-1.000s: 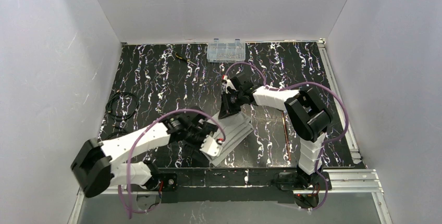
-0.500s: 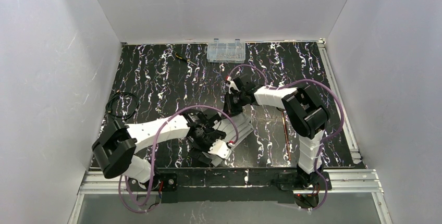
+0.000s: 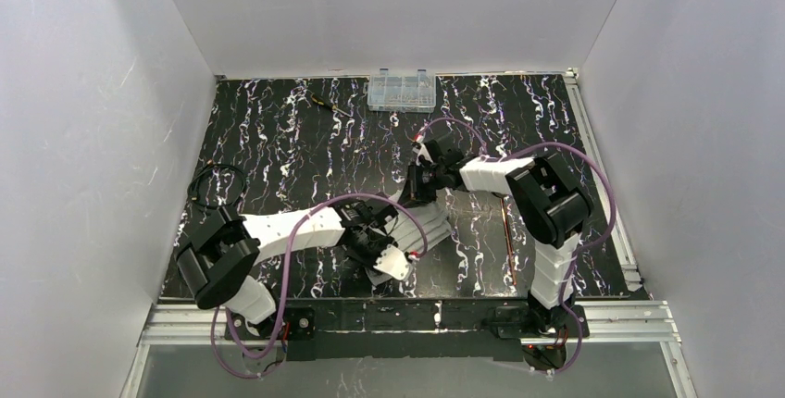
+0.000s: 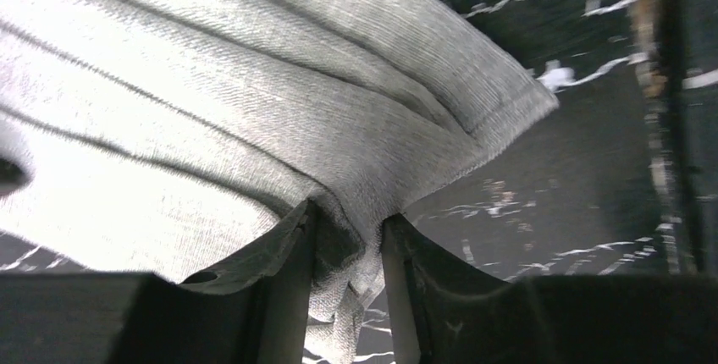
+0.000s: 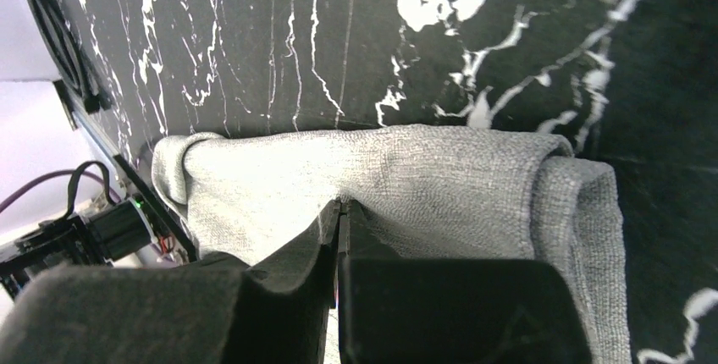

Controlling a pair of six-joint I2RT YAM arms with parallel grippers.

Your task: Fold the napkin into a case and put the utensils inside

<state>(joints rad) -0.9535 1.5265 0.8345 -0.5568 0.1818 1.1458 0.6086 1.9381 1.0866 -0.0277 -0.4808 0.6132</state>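
the left gripper [image 4: 349,218] has its jaws drawn partway in, with a bunched wad of the napkin [image 4: 212,110] caught between the two dark fingers [image 4: 288,279] and a loose corner hanging below them. the right gripper [image 5: 341,209] has its jaws all but touching, nipped on a thin edge of the same grey cloth. in the right wrist view the cloth lies as a rolled, layered band across the black marbled table [image 3: 278,139], its ends curled over. from above, the napkin is a narrow folded bundle near the middle front of the table, the left arm's fingers at its near end and the right arm's at its far end. the utensils [image 3: 505,231] lie as a thin copper line on the table just right of the bundle, apart from it. a clear compartment box [image 3: 400,91] and a screwdriver [image 3: 326,105] sit at the far edge.
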